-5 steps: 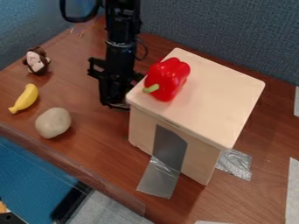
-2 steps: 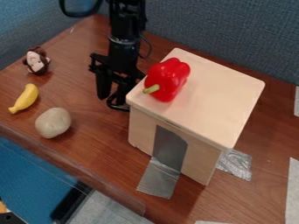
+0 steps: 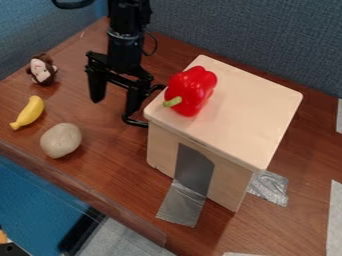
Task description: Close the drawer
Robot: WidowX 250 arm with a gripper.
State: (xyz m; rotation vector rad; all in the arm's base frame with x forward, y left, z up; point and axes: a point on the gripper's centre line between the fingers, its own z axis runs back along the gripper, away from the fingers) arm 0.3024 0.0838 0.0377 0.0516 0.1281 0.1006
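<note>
The black gripper (image 3: 114,107) hangs at the left side of the light wooden box (image 3: 230,112), its two fingers spread wide with nothing visible between them. A black curved handle (image 3: 136,122) juts from the box's left side. The right finger is close beside this handle; whether they touch I cannot tell. The left finger stands farther out over the brown table. The box's left face, where the handle sits, is turned away, so how far any drawer is out is hidden.
A red pepper (image 3: 191,91) lies on the box top near its left corner. To the left are a monkey toy (image 3: 42,69), a yellow banana (image 3: 28,113) and a beige rounded object (image 3: 61,140). Silver tape (image 3: 181,204) runs from the box front to the table (image 3: 113,165).
The gripper's fingers have opened wide, and the arm has shifted slightly left and up in the view. More of the black handle now shows. The box and the toys have not moved.
</note>
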